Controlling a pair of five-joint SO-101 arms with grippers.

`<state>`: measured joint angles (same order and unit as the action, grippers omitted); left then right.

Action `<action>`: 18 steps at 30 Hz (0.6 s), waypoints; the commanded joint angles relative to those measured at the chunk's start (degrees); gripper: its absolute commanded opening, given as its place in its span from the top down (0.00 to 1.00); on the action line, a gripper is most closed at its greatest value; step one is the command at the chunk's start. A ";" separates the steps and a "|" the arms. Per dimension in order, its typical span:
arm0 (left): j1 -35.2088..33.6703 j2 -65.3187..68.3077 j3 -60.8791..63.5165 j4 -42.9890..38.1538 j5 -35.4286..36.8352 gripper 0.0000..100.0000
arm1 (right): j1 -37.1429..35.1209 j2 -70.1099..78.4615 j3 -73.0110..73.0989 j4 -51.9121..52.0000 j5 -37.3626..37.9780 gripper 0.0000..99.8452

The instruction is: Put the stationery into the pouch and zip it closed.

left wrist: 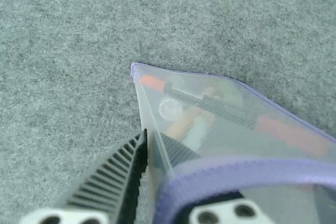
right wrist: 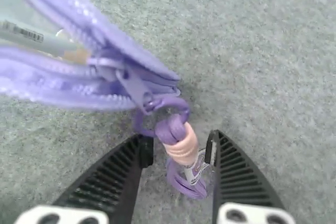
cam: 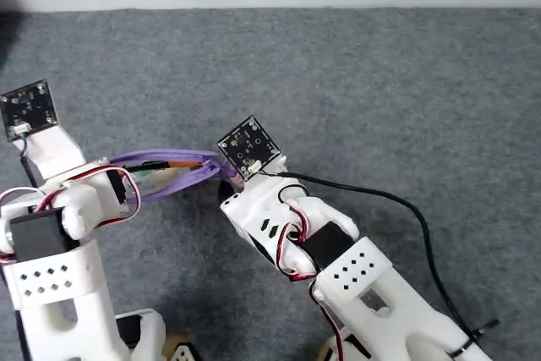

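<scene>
pouch (cam: 165, 173), stationery (left wrist: 184, 114) already inside, sits between the arms over the desk (cam: 380, 82), one end pinched in the left end effector (left wrist: 157, 174). right end effector (right wrist: 179, 140) stands open astride the zipper pull (right wrist: 181, 150); zipping looks to be in hand: next, clamp the pull and draw it along.

Lighting softly and evenly from above. Casting only faint shadows under the arms (cam: 363, 276) onto the grey mat (cam: 380, 82). Darkening toward the high view's upper left corner. Shining through the clear pouch (left wrist: 220, 114), glinting weakly on its wall.
</scene>
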<state>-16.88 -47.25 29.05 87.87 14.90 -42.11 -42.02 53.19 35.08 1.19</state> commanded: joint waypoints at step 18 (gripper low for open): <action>-0.09 0.09 1.01 -2.55 0.44 0.99 | 3.65 2.77 -1.32 -2.59 0.88 0.98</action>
<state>-17.14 -47.34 30.46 86.81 14.90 -39.91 -36.48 53.19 32.88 1.36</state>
